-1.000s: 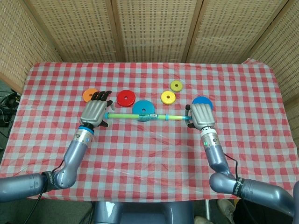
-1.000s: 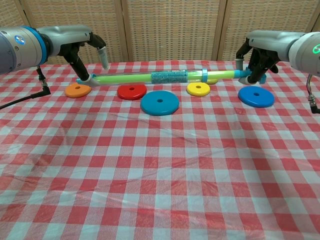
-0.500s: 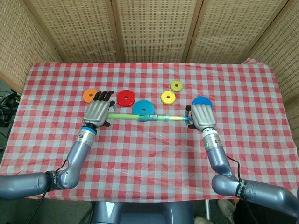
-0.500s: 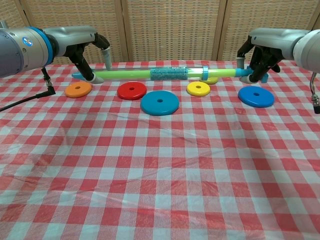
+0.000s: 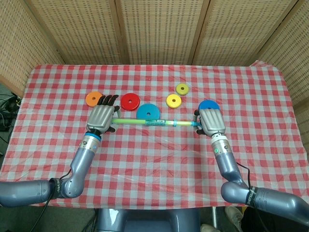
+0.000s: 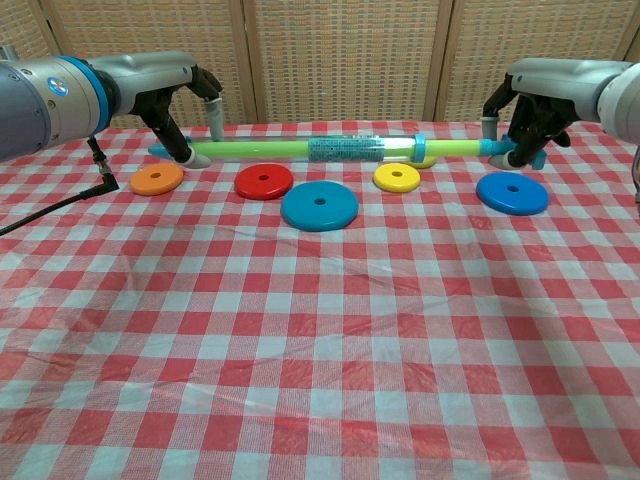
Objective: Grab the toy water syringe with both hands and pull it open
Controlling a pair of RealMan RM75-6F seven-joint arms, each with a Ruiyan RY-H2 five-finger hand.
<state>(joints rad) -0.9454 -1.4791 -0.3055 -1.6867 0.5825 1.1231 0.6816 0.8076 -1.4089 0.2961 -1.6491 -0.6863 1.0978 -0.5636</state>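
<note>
The toy water syringe [image 6: 340,150] is a long green tube with a blue patterned sleeve at its middle, held level above the checked table. In the head view the toy water syringe [image 5: 154,123] spans between both hands. My left hand [image 6: 178,105] grips its left end, where a blue tip sticks out past the fingers. My left hand [image 5: 100,118] shows from the back in the head view. My right hand [image 6: 525,105] grips the blue right end piece. My right hand [image 5: 211,122] hides that end in the head view.
Flat discs lie on the red-and-white cloth under and behind the syringe: orange disc [image 6: 157,179], red disc [image 6: 264,182], large blue disc [image 6: 320,204], yellow disc [image 6: 397,177], blue disc [image 6: 512,193]. A smaller yellow disc [image 5: 182,88] sits further back. Wicker screens stand behind the table.
Both hands have kept the syringe level at about the same height. The right hand has shifted slightly to the right, and the syringe looks a bit longer.
</note>
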